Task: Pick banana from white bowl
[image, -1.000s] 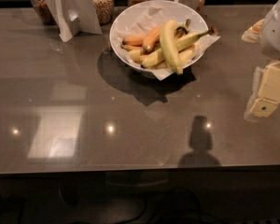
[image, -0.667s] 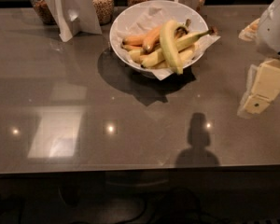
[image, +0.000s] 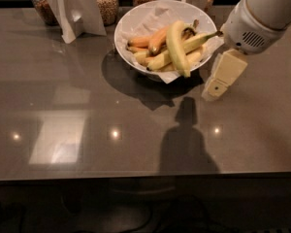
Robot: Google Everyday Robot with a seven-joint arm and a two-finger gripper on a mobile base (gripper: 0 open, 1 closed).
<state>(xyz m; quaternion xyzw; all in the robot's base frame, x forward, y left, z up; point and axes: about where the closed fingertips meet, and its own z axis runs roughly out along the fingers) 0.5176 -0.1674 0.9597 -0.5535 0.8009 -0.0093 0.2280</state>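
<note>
The white bowl (image: 136,21), lined with crumpled white paper, stands at the back middle of the dark table. The banana (image: 177,50), pale greenish-yellow, thick and strongly curved, lies on top of the pile inside it. Smaller orange-tinted bananas (image: 153,40) and a long slim yellow banana (image: 191,42) lie beside and under it. My gripper (image: 212,90), cream-coloured, hangs from the white arm (image: 262,13) just right of the bowl. It points down at the tabletop, close to the bowl's right rim and apart from the banana.
Glass jars of grain (image: 106,4) stand behind the bowl at the back edge. A white folded card stand (image: 75,8) is at the back left. The table's front edge (image: 136,176) runs across the lower view. My arm's shadow falls on the table in front of the bowl.
My gripper has moved left and a little farther back, from the right edge of the table to just beside the bowl. The bowl and bananas have not moved.
</note>
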